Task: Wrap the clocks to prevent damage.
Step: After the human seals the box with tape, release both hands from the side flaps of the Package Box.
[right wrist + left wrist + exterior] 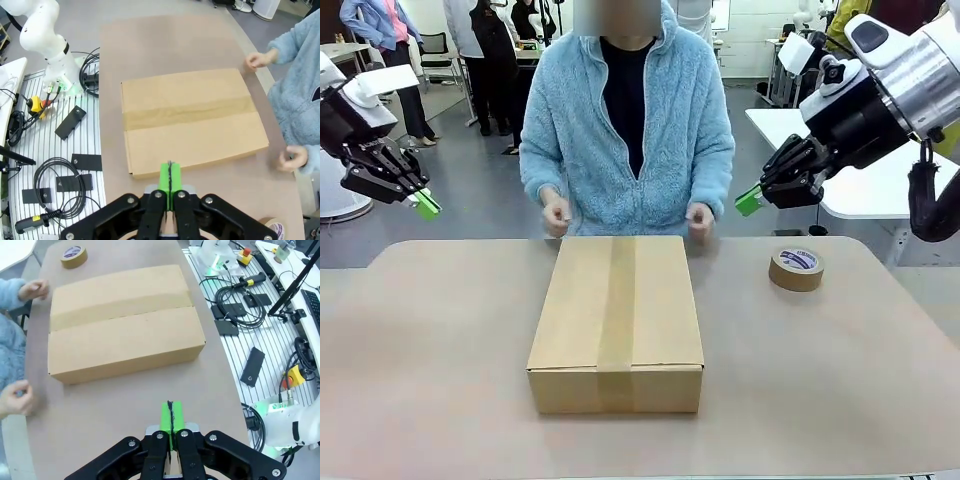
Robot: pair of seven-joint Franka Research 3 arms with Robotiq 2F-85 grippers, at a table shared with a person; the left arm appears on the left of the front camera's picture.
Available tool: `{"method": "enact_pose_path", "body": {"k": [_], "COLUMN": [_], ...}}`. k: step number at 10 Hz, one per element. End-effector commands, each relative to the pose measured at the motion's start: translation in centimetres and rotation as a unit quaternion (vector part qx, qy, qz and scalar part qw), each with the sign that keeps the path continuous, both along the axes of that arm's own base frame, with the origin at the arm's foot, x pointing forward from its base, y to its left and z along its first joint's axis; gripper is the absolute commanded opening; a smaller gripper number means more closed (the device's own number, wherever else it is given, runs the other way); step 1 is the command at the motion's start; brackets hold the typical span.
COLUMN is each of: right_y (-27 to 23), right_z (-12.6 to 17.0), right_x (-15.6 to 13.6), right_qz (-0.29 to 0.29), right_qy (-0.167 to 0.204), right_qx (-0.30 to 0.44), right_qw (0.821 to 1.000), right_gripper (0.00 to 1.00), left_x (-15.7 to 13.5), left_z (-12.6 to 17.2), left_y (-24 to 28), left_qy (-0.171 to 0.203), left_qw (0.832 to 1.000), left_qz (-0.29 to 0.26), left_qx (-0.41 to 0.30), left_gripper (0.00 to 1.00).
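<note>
A closed cardboard box [616, 320] taped along its top lies in the middle of the table; it also appears in the left wrist view [122, 322] and the right wrist view [192, 119]. The clocks are hidden from view. My left gripper [424, 204] hangs shut in the air above the table's left edge, its green pads pressed together [171, 417]. My right gripper [750, 200] is shut too, held high at the right, pads together [169, 176]. Neither holds anything. The person's hands [556, 217] [700, 222] hover at the box's far edge.
A brown tape roll [796, 268] lies on the table right of the box, seen also in the left wrist view [74, 256]. A person in a blue fleece [626, 120] stands across the table. Cables and black parts lie on a slatted bench [250, 315] beside the table.
</note>
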State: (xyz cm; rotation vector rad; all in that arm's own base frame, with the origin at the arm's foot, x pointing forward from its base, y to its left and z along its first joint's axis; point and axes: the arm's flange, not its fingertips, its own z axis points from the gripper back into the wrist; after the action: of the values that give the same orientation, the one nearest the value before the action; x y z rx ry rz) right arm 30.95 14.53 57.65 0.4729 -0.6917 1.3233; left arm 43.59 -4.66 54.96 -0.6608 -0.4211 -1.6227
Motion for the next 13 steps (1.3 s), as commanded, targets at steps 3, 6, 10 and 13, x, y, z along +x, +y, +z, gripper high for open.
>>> {"method": "enact_pose_path", "body": {"k": [3,6,10,13], "right_y": [0.1,0.1,-1.0,-1.6], "right_z": [-0.3,-0.3,0.1,0.3], "right_x": [0.2,0.2,-0.7,0.6], "right_qz": [-0.007,-0.007,-0.029,-0.121], "right_qy": [0.0,0.0,0.012,0.049], "right_qx": [-0.009,-0.009,0.0,0.018], "right_qw": [1.0,1.0,0.999,0.991], "right_gripper": [0.01,0.01,0.61,1.0], "left_x": [0.4,0.4,0.0,-0.4], "left_z": [0.5,0.5,-0.2,-0.3], "left_y": [0.0,0.0,0.1,0.6], "left_qy": [-0.005,-0.005,-0.007,-0.018], "left_qw": [1.0,1.0,0.999,0.997], "left_qz": [0.001,0.001,0.047,0.076], "left_qx": [0.002,0.002,0.004,-0.015], "left_gripper": [0.0,0.0,0.6,1.0]}}
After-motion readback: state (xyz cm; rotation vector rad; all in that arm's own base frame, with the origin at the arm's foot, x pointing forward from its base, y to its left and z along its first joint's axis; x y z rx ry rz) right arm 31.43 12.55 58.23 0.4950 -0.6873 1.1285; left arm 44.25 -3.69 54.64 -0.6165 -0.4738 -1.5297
